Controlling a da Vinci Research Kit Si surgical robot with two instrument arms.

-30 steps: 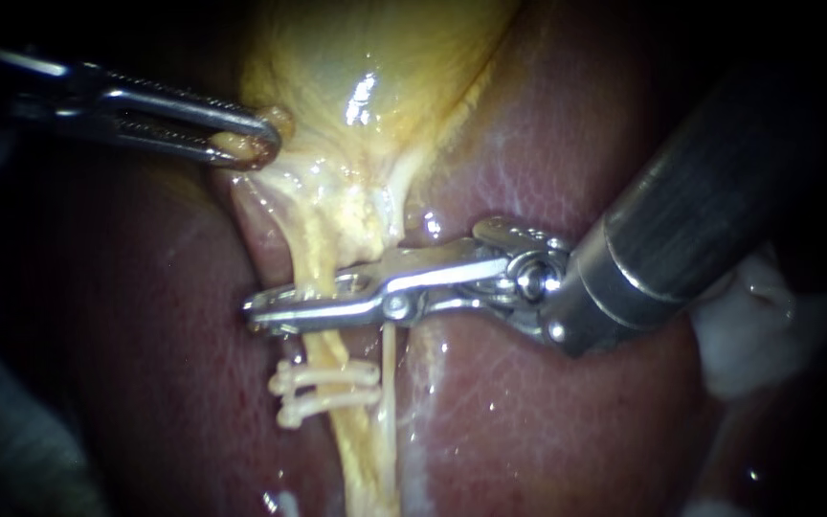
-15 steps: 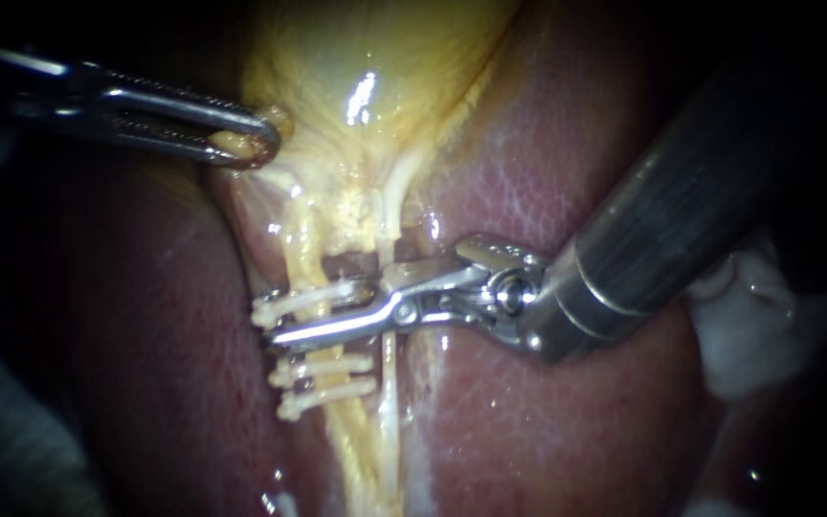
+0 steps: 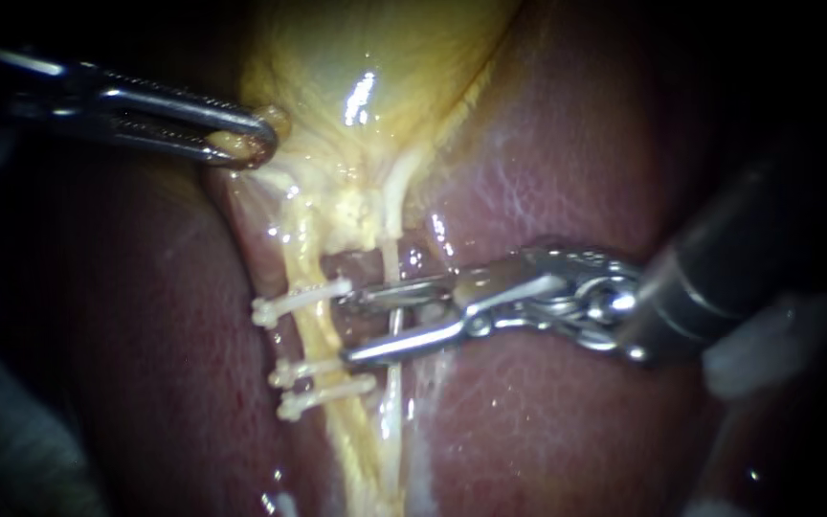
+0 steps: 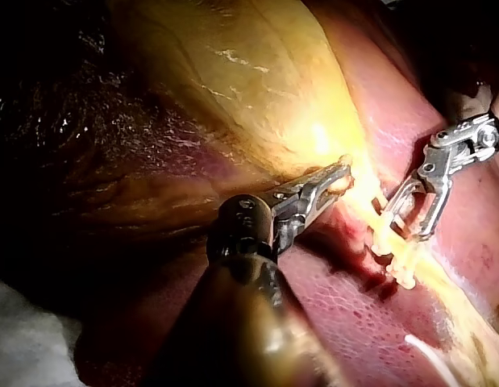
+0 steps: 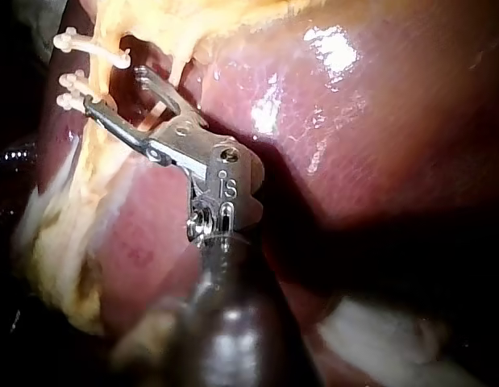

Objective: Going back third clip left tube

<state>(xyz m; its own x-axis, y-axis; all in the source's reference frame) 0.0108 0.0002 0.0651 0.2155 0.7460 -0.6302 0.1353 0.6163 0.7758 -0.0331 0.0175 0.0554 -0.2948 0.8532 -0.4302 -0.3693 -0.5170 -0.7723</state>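
**Endoscope view.** Three clips cross the left tube (image 3: pixel 316 335). The third clip (image 3: pixel 301 299) sits closed across it on the side nearest the gallbladder (image 3: pixel 375 67), set apart from the other two clips (image 3: pixel 327 393). The right instrument's pincer (image 3: pixel 346 330) is spread and empty, with its tips just beside the clips. The thin right tube (image 3: pixel 391 258) runs between the spread halves but is not gripped. The left instrument's pincer (image 3: pixel 246 144) is pinching a fold at the gallbladder's edge. Clipping therefore appears complete. What seems to be left is drawing the right instrument clear without snagging the right tube.

**Left wrist view.** The left instrument's pincer (image 4: pixel 338 173) is pressed onto yellow gallbladder tissue. Ahead of it, the right instrument's pincer (image 4: pixel 406 226) stands spread beside the clips (image 4: pixel 384 242) and holds none of them.

**Right wrist view.** The right instrument's pincer (image 5: pixel 114 87) gapes with nothing loaded. The third clip (image 5: pixel 88 47) lies just beyond its tips, seated on the tube beside the liver (image 5: pixel 354 145).
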